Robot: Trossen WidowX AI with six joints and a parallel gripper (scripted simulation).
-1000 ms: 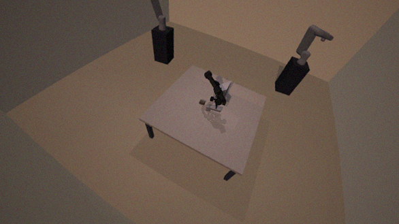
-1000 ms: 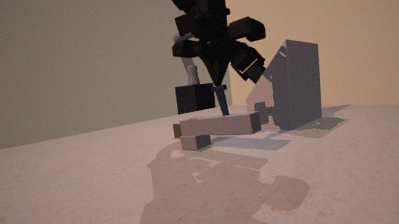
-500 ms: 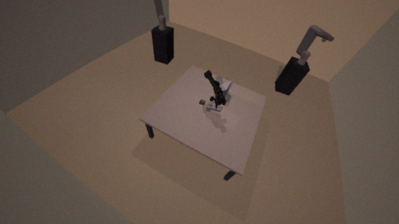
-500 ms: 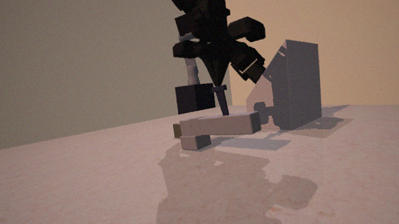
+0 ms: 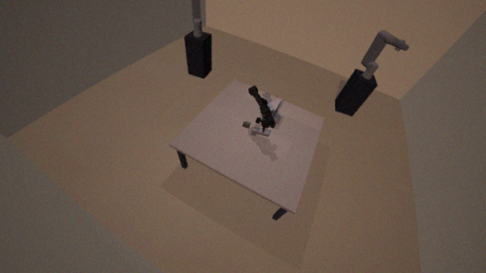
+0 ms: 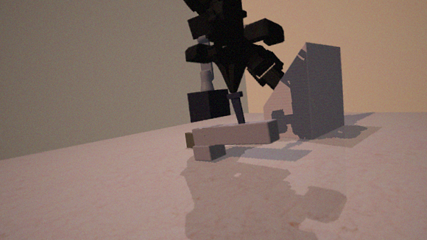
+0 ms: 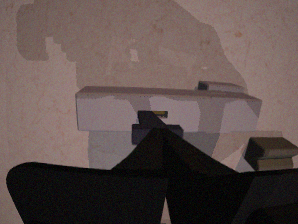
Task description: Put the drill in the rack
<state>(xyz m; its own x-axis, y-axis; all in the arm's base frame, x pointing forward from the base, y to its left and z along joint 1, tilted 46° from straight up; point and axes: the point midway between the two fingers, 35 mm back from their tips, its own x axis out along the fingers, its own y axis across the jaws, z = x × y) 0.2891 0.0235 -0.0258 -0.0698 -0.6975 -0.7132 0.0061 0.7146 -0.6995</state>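
Observation:
A dark key with a flat head stands leaning slightly in the slot of a pale horizontal bar. A yellow strip shows inside the slot beside the key. My gripper is shut and empty, pointing down, its tips at the top of the key's head. Whether they press on it is hard to tell. An olive block-shaped piece lies off one end of the bar; I cannot tell whether it is part of the drill. I cannot identify the rack with certainty.
A tall grey slanted body stands on the table behind the bar. A small pale block sits low beside the bar's near side. Two other arms stand on dark pedestals beyond the table.

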